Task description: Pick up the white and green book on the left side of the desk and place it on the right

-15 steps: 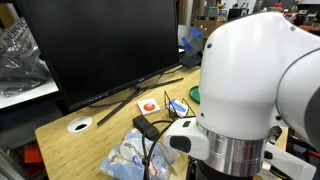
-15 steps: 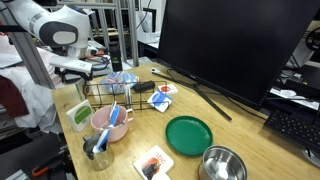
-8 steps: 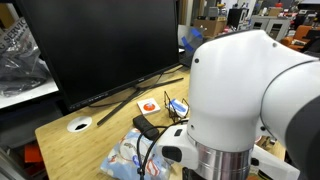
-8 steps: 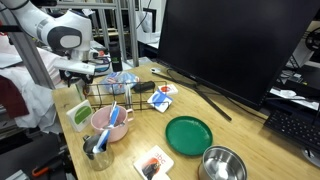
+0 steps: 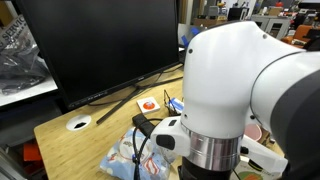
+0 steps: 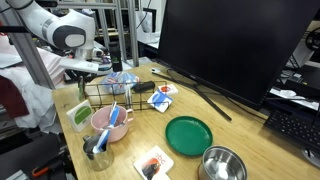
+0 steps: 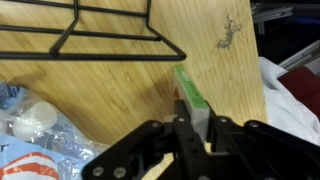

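In the wrist view the white and green book [image 7: 188, 88] lies on the light wooden desk [image 7: 120, 85], close to its edge, with its green band facing the camera. My gripper [image 7: 198, 118] is shut on it, one dark finger pressed against each side. In an exterior view the gripper [image 6: 87, 72] hangs low over the desk's left end, and I cannot make out the book under it. In an exterior view the arm's white body [image 5: 240, 90] hides both the gripper and the book.
A black wire rack [image 7: 100, 40] stands just beyond the book and a crinkled plastic bag [image 7: 40, 125] lies beside it. A big black monitor [image 6: 225, 45], a green plate [image 6: 189, 133], a metal bowl [image 6: 222, 163] and a pink cup [image 6: 105, 125] share the desk.
The jaws have gone from open to shut on the book. The arm has shifted slightly lower at the desk's left end.
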`<state>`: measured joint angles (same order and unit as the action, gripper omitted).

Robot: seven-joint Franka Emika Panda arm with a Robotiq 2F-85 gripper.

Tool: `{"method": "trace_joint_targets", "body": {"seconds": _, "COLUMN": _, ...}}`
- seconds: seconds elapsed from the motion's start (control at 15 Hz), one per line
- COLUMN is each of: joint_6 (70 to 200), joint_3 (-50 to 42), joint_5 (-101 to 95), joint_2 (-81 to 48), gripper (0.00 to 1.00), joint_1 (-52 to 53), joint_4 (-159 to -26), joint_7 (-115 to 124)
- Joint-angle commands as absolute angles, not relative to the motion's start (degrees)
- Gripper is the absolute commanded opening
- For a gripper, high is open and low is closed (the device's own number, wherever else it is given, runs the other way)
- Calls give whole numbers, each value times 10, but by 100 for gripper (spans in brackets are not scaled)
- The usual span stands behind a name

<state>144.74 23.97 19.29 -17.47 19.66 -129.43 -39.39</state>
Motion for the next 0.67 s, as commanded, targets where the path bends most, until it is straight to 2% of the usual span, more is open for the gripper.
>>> {"method": "trace_joint_targets", "body": {"seconds": 0.0, "joint_6": 1448, "joint_3": 263, "joint_5": 198, "joint_2": -176, "gripper": 0, "joint_1": 167, "joint_4": -1288, "joint_7": -405}}
{"method": "trace_joint_targets", "body": {"seconds": 0.07, "joint_6": 1447, "joint_3": 263, "joint_5": 196, "joint_2": -174, "gripper": 4, "joint_1": 164, "joint_4": -1289, "joint_7": -402}}
{"method": "trace_joint_targets", "body": {"seconds": 0.6, "joint_6": 1443, "joint_3": 235, "joint_5": 191, "joint_2": -94, "gripper": 4, "joint_1": 116, "joint_4": -1317, "joint_7": -389}}
